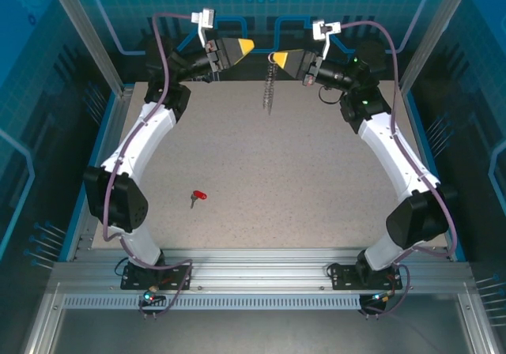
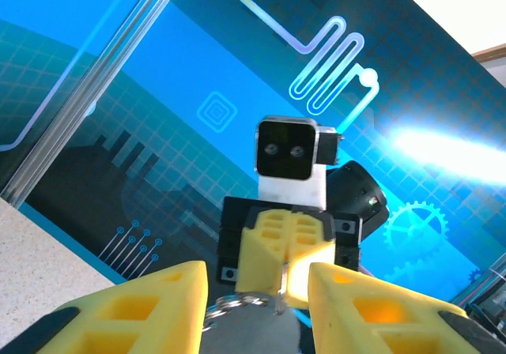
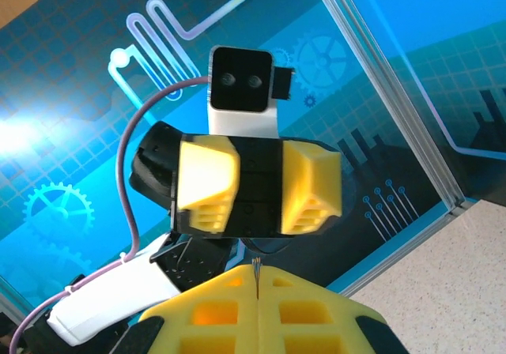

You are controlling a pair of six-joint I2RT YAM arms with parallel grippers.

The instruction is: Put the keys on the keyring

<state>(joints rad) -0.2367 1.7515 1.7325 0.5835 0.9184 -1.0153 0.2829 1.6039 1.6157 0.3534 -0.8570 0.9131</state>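
The key (image 1: 197, 198), with a red plastic head and a short silver blade, lies flat on the table (image 1: 300, 188) at the lower left of the top view, its blade pointing down-left. The keyring (image 1: 270, 92) hangs upright at upper centre, a silvery string of wire rings.

The left arm (image 1: 141, 137) and right arm (image 1: 387, 144) wear glossy white shells between bulky black joint housings. A mauve cable (image 1: 160, 46) loops along each. Both stand on black base plates (image 1: 154, 276). The left pincer (image 1: 250, 47) and right pincer (image 1: 273, 57) have yellow, pocketed fingers (image 3: 209, 188). Each wrist carries a white camera block (image 2: 291, 168) with a black two-lens face. Small green lights (image 1: 365, 99) glow on the right arm.
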